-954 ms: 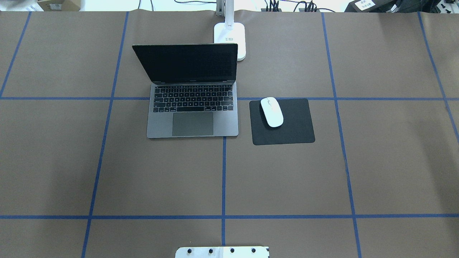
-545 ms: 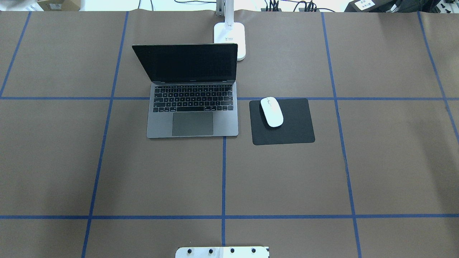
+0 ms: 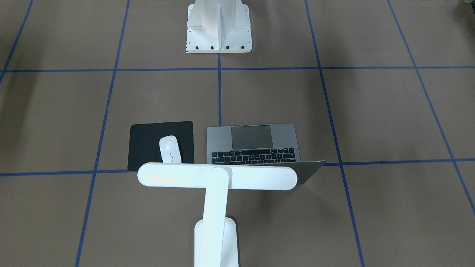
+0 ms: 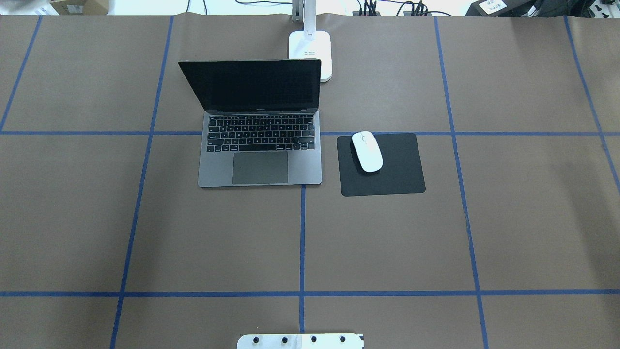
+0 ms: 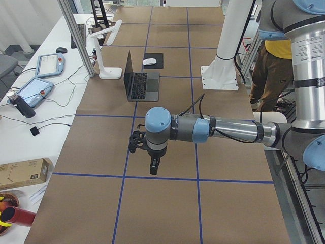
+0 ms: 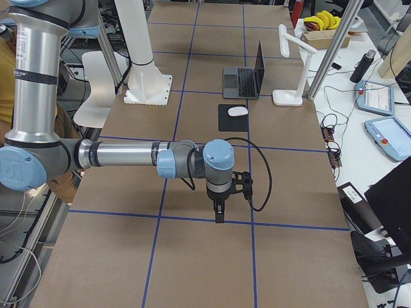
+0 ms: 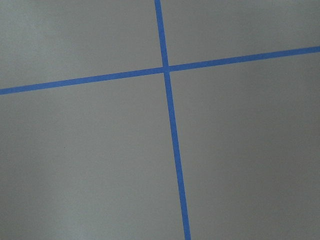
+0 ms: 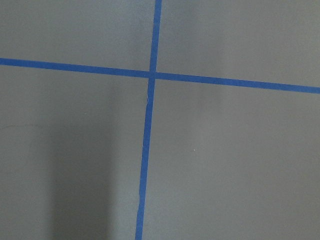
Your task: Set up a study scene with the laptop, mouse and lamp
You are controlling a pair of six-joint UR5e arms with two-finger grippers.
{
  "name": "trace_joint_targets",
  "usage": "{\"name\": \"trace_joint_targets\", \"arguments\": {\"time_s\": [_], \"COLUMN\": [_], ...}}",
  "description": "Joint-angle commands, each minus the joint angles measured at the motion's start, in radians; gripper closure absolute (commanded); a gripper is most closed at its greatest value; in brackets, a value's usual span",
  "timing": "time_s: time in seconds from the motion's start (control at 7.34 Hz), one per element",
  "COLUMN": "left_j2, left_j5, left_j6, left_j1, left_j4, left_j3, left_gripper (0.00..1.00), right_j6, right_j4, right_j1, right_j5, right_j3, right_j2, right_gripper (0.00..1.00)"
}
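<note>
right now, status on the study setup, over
Both away from the setup: left gripper, right gripper, open or shut unclear. Open laptop, mouse on black mat, lamp behind the laptop. Nothing in the way.

You've got the lamp right up front, its base at the operators' edge of the worktop, its arm rising to a long bar head that makes a T. That head cuts across the open laptop, with keys and trackpad showing beyond it. Just beside the laptop, the mouse sits on a black mat, its near end hidden by the bar. A white pedestal stands at the robot's edge.
</note>
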Motion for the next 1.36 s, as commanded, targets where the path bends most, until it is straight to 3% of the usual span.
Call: {"name": "trace_joint_targets", "arguments": {"time_s": [0.0, 0.27, 1.23], "left_j2": [0.003, 0.003, 0.003], "left_j5": [-0.036, -0.038, -0.033], "left_j6": [0.006, 0.006, -0.004], "left_j1": [0.0, -0.002, 0.0], "left_j4": [-0.012, -0.013, -0.012], "left_j3": [0.004, -0.007, -0.008], "left_gripper": [0.0, 0.0, 0.0], "right_j6": [-0.006, -0.01, -0.012], "right_j4": [0.014, 0.103, 0.108], "right_j1": [0.0, 0.0, 0.0], "right_j5": [-0.002, -0.003, 0.0], "right_j3": [0.004, 0.0, -0.013], "right_j2": [0.003, -0.012, -0.014], "right_gripper": [0.0, 0.0, 0.0]}}
